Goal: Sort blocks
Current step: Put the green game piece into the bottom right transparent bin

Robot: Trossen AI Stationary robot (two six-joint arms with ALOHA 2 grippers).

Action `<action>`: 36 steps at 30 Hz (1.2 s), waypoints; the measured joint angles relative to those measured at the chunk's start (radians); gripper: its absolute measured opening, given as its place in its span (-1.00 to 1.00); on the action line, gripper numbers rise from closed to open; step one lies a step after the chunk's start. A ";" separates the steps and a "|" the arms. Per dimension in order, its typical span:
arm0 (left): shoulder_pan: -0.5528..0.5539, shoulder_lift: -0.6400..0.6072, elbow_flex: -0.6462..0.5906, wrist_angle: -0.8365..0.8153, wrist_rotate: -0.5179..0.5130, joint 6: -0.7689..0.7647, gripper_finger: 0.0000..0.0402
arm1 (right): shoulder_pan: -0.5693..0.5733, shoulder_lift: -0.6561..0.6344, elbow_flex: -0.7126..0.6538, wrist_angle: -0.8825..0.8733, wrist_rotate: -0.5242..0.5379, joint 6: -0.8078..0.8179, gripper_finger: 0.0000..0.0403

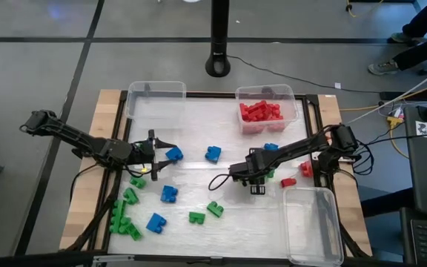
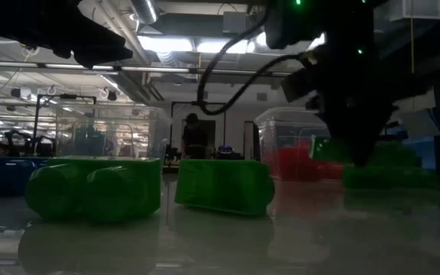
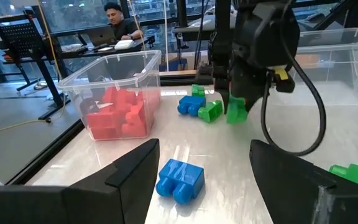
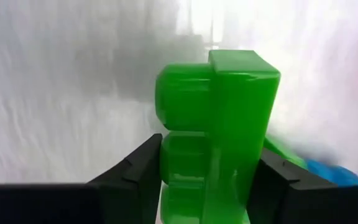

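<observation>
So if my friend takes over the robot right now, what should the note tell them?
Right gripper: shut on a green block, mid-table, beside a blue block.
Left gripper: open, holding nothing, next to another blue block on the left side.
Done: red blocks piled in the far right bin. The far left bin and the near right bin look empty.
Left: two red blocks by the near right bin, four more blue blocks and several green blocks, mostly front left, all loose on the table.
</observation>
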 joint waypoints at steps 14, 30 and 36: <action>0.000 0.000 0.000 -0.002 0.000 -0.003 0.19 | 0.100 -0.004 0.363 -0.345 0.117 -0.023 -0.16; 0.000 0.000 0.000 -0.001 0.000 -0.011 0.19 | 0.463 -0.220 0.470 -0.505 0.172 0.599 -0.13; 0.000 0.000 0.000 0.001 0.000 -0.009 0.19 | 0.654 -0.247 0.429 -0.519 0.164 0.939 -0.14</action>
